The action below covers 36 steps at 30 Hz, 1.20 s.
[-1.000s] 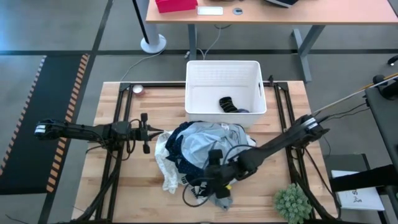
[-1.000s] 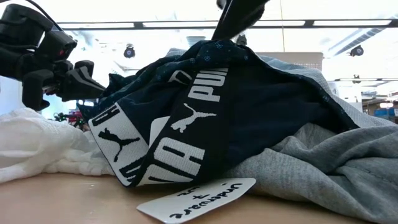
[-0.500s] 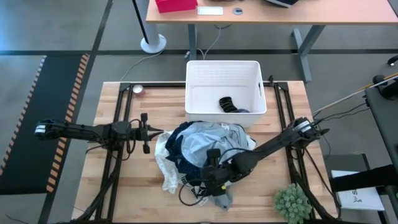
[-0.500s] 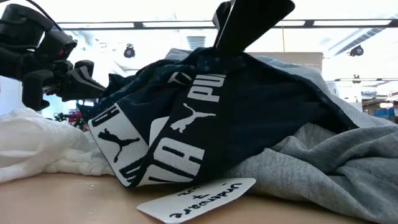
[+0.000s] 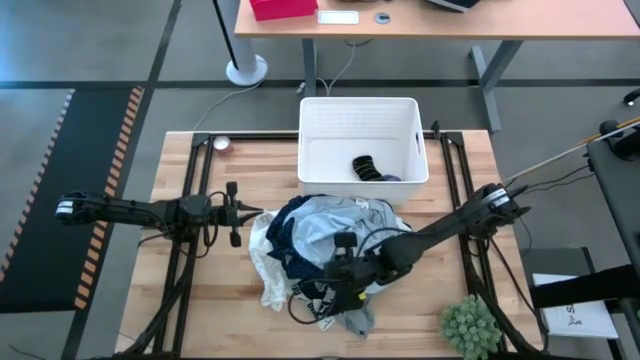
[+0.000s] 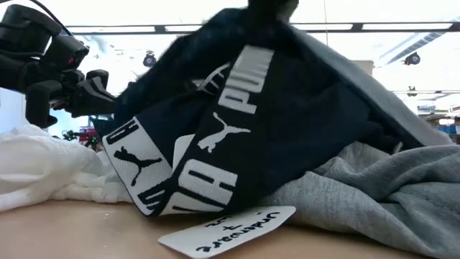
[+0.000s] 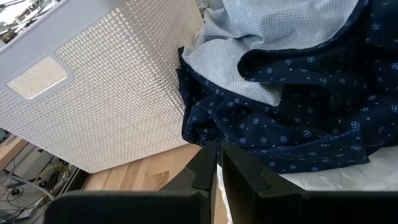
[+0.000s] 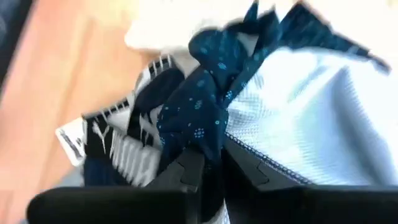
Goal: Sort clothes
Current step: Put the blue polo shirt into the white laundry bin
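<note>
The clothes lie in a heap (image 5: 320, 240) at the table's middle. On top is a dark navy patterned garment (image 8: 205, 106) with a light blue inner side; beneath it is a dark one with a black-and-white lettered waistband (image 6: 215, 137). A white lacy one (image 6: 43, 169) and a grey one (image 6: 374, 194) rest on the table at the heap's sides. My right gripper (image 8: 208, 171) stands over the heap's near side, shut on the navy cloth. At the heap's left edge, my left gripper (image 7: 219, 165) waits shut, touching nothing. My right gripper pinches a bunched fold of the navy patterned cloth (image 8: 208, 140) between its two fingers. It comes slanting down from the table's right side. The cloth is drawn up into a peak (image 6: 251, 21) under the fingers, while the waistband's lower part (image 6: 154, 183) stays on the table.
A white bin (image 5: 360, 120) stands behind the heap with a dark rolled item (image 5: 366, 166) inside. A small green plant (image 5: 470, 325) is at the near right corner. A handwritten paper tag (image 6: 226, 230) lies in front of the heap.
My right gripper has shut on the navy patterned cloth at the heap's top and risen a little. The top of that garment has been pulled up into a peak; the lower part of the lettered waistband beneath it has stayed in place.
</note>
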Motion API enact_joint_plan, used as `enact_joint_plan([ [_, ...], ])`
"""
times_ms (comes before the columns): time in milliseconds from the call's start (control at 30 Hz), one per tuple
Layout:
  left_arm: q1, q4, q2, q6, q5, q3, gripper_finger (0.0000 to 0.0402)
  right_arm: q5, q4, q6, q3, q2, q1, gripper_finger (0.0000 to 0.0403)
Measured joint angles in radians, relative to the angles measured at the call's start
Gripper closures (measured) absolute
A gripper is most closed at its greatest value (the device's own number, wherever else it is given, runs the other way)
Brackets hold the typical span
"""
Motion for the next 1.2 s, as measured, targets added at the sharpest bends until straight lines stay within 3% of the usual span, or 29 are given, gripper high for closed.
enact_joint_plan([
  [433,0.000,0.000,0.000,0.000,0.000,0.000,0.0390,0.173,-0.139,-0.200,0.331,-0.047,0.006,0.0401],
  [900,0.000,0.000,0.000,0.000,0.000,0.000,0.0390,0.477,-0.196,-0.474,0.695,-0.047,-0.033,0.0402],
  [1033,0.000,0.000,0.000,0.000,0.000,0.000,0.0390,0.545,-0.154,-0.574,0.766,-0.049,-0.068,0.0403],
  [1200,0.000,0.001,0.000,0.000,0.000,0.000,0.0390,0.633,0.045,-0.801,0.764,-0.082,-0.112,0.0403],
])
